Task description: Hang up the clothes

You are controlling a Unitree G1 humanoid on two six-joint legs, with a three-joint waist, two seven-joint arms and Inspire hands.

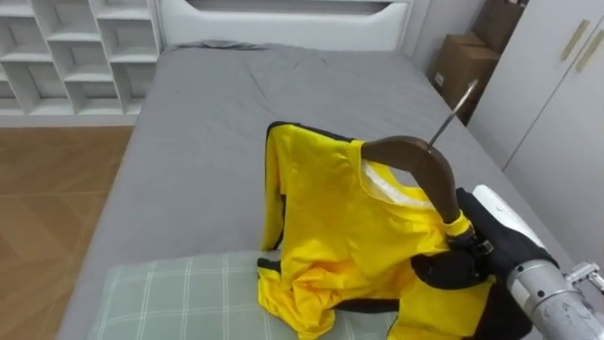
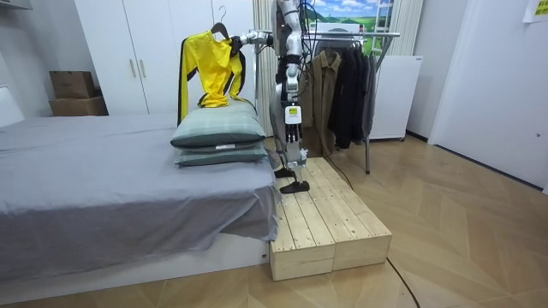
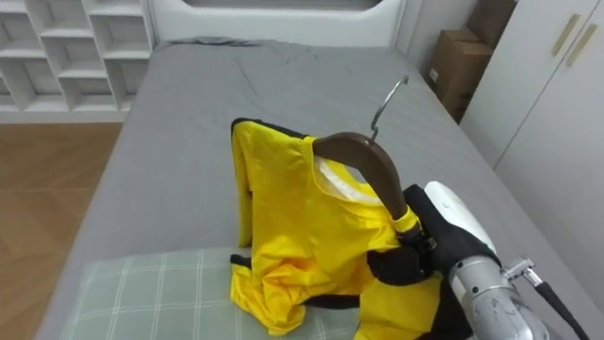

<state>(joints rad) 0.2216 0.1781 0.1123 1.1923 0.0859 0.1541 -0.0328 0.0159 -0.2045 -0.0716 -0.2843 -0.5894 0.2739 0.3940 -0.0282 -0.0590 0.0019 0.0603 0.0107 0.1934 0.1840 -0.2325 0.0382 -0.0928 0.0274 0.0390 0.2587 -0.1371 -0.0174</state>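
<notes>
So, left eye view
Right hand (image 1: 460, 267): black fingers curled tight round one end of the brown wooden hanger (image 1: 425, 161), metal hook pointing up.
Yellow shirt (image 1: 340, 236): draped on the hanger, its lower part bunched on the checked pillow (image 1: 170, 297).
Cardboard boxes (image 1: 462, 61): beside the grey bed (image 1: 208, 104), flaps closed.

Right eye view
Cubby shelf (image 3: 66, 47): white, open-fronted compartments, left of the bed's far end.

Room view
Robot: stands on a wooden platform (image 2: 330, 227) at the bedside, arm stretched over the stacked pillows.
Clothes rack (image 2: 368, 34): behind the robot, holding dark coats (image 2: 342, 85).
</notes>
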